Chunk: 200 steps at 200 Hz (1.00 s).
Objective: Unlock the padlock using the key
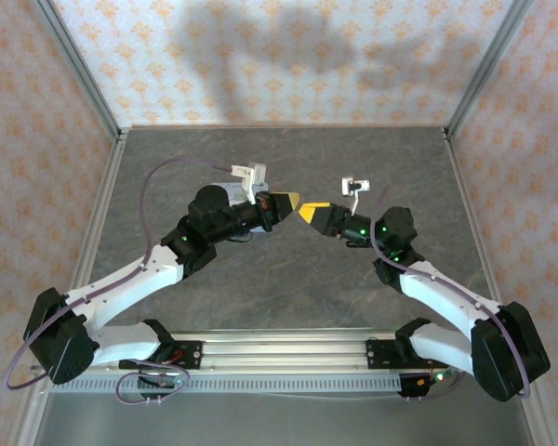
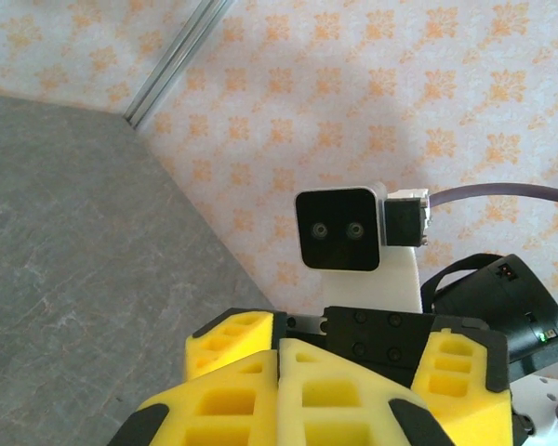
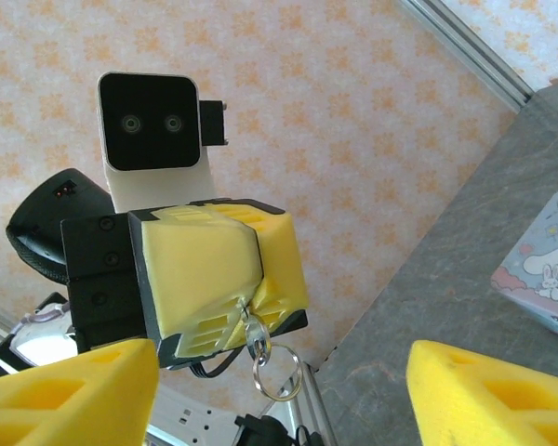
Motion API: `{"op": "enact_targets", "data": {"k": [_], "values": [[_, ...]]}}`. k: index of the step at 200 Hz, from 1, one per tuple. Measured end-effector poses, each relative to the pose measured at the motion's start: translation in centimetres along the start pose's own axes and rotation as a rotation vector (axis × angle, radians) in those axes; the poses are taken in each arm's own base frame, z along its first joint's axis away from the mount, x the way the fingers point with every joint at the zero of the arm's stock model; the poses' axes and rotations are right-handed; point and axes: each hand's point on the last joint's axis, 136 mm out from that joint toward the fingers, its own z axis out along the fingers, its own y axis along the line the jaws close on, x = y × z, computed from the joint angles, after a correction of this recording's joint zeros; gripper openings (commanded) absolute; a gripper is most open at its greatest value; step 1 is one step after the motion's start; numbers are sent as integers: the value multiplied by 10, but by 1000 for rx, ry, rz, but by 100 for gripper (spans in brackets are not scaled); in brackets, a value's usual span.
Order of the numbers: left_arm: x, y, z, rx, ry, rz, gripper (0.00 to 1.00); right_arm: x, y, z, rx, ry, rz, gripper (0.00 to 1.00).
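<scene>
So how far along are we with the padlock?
Done: what looks like the key is pinched in the shut left gripper, its ring dangling. In hand: the open right gripper faces it. Left: fitting it into the padlock and turning.

Cartoon-printed tin [image 3: 551, 265], grey table [image 1: 288, 279], patterned walls [image 1: 288, 65]

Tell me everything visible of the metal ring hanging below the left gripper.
The metal ring is a thin, silvery wire loop. It dangles free under the left gripper, whose yellow pads are shut on a small silvery piece, apparently the key, that the ring threads through. Nothing else touches it.
</scene>
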Motion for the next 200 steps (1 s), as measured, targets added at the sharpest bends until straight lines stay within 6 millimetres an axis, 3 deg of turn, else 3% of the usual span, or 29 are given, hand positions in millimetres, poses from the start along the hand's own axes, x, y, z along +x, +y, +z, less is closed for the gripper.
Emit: {"op": "enact_targets", "data": {"k": [67,122,200], "values": [[0,-2,2,24,-8,-4,0,5,3,8,-24,19,19,38],[1,0,4,23,-6,-16,0,1,7,9,-34,8,11,20],[0,-1,4,27,-14,-20,0,0,5,9,-28,-1,17,7]]}}
